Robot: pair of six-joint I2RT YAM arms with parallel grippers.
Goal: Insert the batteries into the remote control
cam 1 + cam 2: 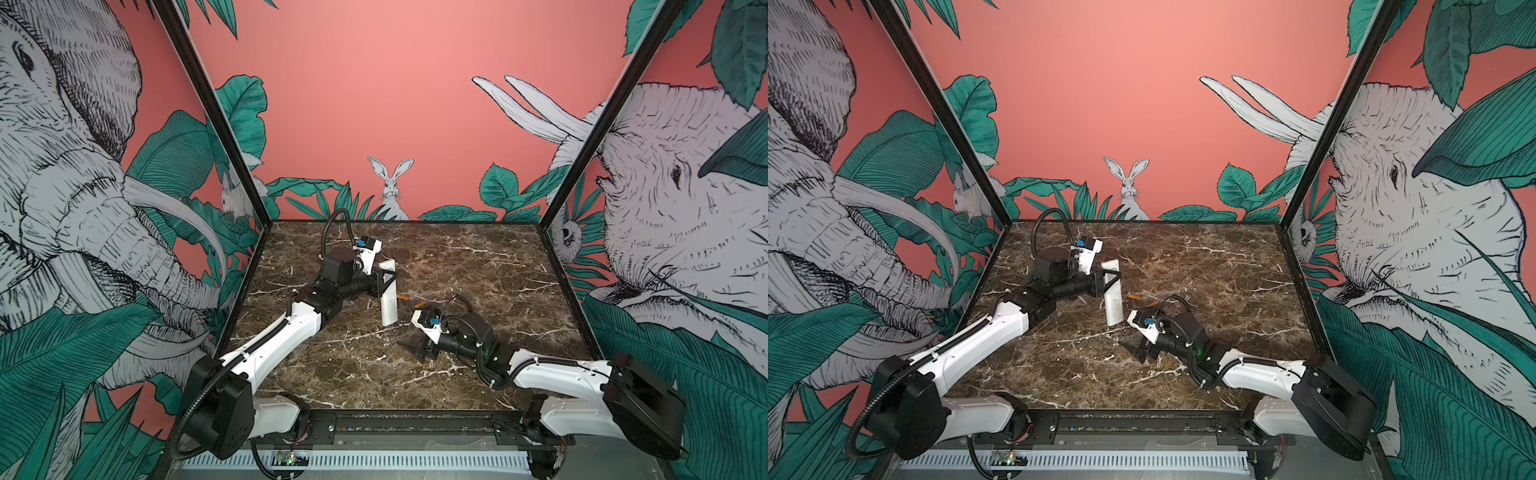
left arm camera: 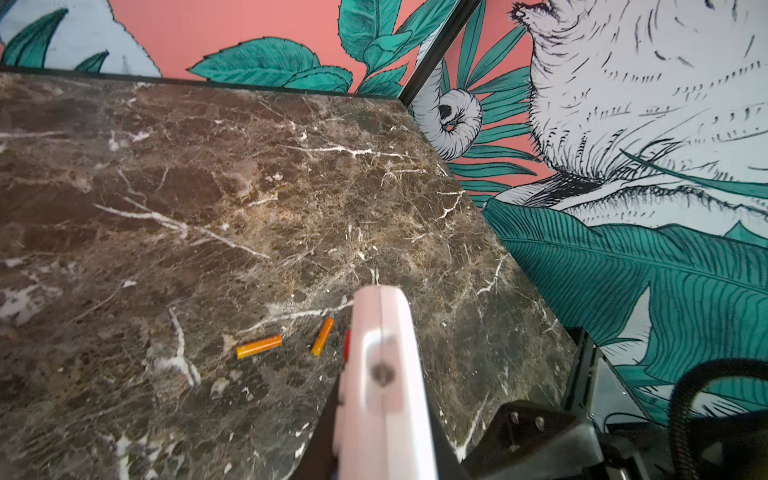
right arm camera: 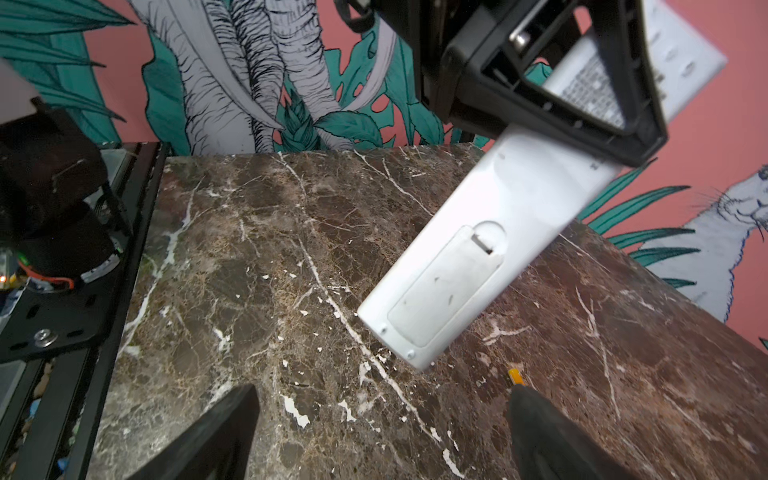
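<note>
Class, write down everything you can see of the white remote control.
The remote control is a long, slim bar of white plastic, seen from its back. Its battery cover sits closed, latch notch toward the middle; a printed label lies near the far end. The left gripper, jaws shut, clamps it toward the label end, tilted, cover end low over the marble table; contact there is unclear.

No text, brand, number or sign reads clearly in any view. The remote control [image 3: 478,249] carries a printed label [image 3: 590,89] on its white back, with rows of small dark print, partly covered and too blurred to read. A red patch [image 2: 346,345] shows on the remote's edge in the left wrist view; no letters can be made out there.
</note>
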